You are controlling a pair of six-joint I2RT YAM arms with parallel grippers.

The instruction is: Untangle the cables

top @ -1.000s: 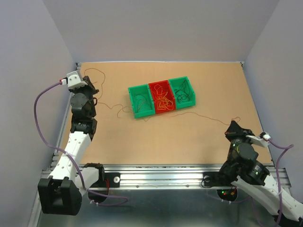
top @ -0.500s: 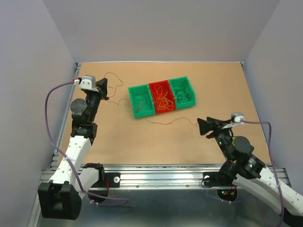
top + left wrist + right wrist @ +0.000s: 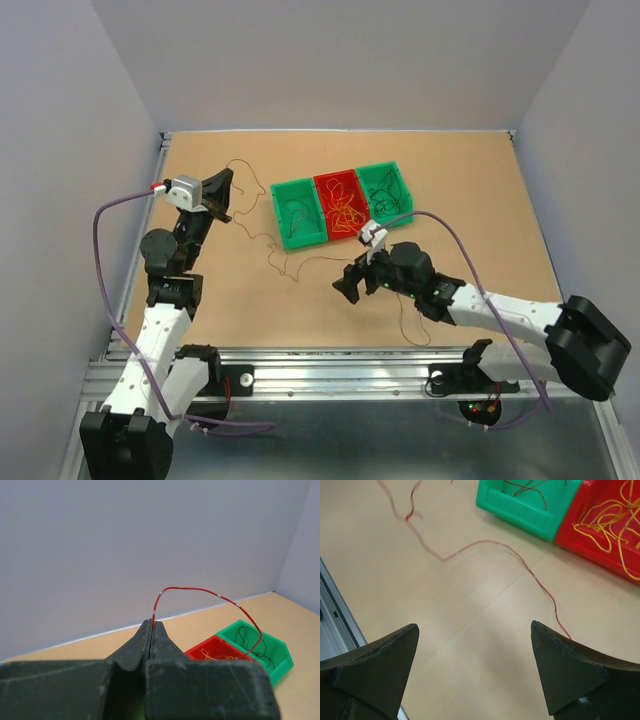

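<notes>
1. Swinging in from the lower right since half a second back, the right gripper [image 3: 347, 288] now sits near the frame's centre, just below the bins. The left gripper [image 3: 222, 186] remains at upper left.
2. The left gripper's fingers are pressed together on one end of the red cable [image 3: 192, 588], which arches up and right.
3. The right gripper is spread wide, holding nothing. The red cable lies on the table [image 3: 470, 610] beyond it, running from upper left to beside its right-hand finger.
4. Orange-yellow cables [image 3: 605, 527] fill the red bin [image 3: 330, 181], and dark strands lie in the green bin [image 3: 290, 187] beside it.
</notes>
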